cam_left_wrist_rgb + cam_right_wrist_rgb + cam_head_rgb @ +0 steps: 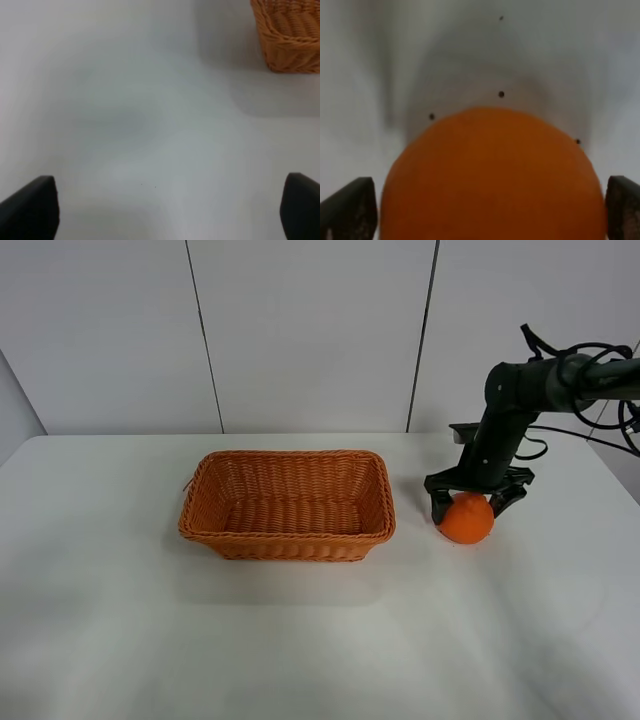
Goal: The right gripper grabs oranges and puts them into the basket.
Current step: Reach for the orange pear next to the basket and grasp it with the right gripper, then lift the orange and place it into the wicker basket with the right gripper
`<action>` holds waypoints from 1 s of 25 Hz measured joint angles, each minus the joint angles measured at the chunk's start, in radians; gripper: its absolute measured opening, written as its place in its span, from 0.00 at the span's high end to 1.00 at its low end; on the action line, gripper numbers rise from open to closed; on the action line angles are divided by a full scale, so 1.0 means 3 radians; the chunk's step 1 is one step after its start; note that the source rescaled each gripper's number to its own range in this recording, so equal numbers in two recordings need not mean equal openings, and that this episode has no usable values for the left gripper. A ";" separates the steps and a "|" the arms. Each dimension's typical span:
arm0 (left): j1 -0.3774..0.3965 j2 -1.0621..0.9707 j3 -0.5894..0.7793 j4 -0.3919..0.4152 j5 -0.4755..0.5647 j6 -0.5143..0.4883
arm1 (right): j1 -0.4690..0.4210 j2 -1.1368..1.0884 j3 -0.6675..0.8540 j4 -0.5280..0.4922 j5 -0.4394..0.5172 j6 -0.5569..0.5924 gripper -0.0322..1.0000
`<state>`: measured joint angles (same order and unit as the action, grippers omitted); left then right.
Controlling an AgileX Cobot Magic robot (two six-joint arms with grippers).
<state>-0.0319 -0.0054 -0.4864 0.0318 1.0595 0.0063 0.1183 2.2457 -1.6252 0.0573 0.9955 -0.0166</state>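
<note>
The orange (467, 522) rests on the white table, to the right of the wicker basket (290, 537), which has nothing in it. My right gripper (477, 502) has come down over the orange, with one black finger on each side. In the right wrist view the orange (492, 175) fills the space between the fingertips (350, 207), which stand wide apart with a small gap to the fruit on both sides. My left gripper (170, 210) is open and empty above bare table, and a corner of the basket (290, 35) shows in its view. The left arm is out of the exterior high view.
The white table (300, 640) runs back to a pale panelled wall. The right arm's cables (600, 390) hang at the right edge of the high view.
</note>
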 joint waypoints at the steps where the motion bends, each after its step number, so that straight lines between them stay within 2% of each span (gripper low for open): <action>1: 0.0000 0.0000 0.0000 0.0000 0.0000 0.0000 | 0.0000 0.0028 0.0000 0.0002 -0.0017 0.0000 0.03; 3: 0.0000 0.0000 0.0000 0.0000 0.0000 0.0000 | 0.0000 0.0042 0.0000 0.0007 -0.0048 0.0003 0.20; 4: 0.0000 0.0000 0.0000 0.0000 0.0000 0.0000 | 0.0000 0.0042 0.0000 0.0007 -0.0051 0.0003 0.35; 7: 0.0000 0.0000 0.0000 0.0000 0.0000 0.0000 | 0.0000 0.0009 -0.0004 0.0008 -0.0039 0.0003 0.91; 8: 0.0000 0.0000 0.0000 0.0000 0.0000 0.0000 | 0.0000 -0.0022 -0.0008 0.0008 -0.0032 0.0003 0.97; 17: 0.0000 0.0000 0.0000 0.0000 0.0000 0.0000 | 0.0000 -0.0612 -0.0014 -0.0153 0.0072 0.0003 0.97; 22: 0.0000 0.0000 0.0000 0.0000 0.0000 0.0000 | 0.0003 -0.0802 -0.0449 -0.0064 0.0527 0.0003 0.97; 25: 0.0000 0.0000 0.0000 0.0000 0.0000 0.0000 | 0.0087 -0.0802 -0.0752 -0.0030 0.0686 0.0003 0.97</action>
<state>-0.0319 -0.0054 -0.4864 0.0318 1.0595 0.0063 0.1444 2.0051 -1.8508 0.0485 1.2014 -0.0156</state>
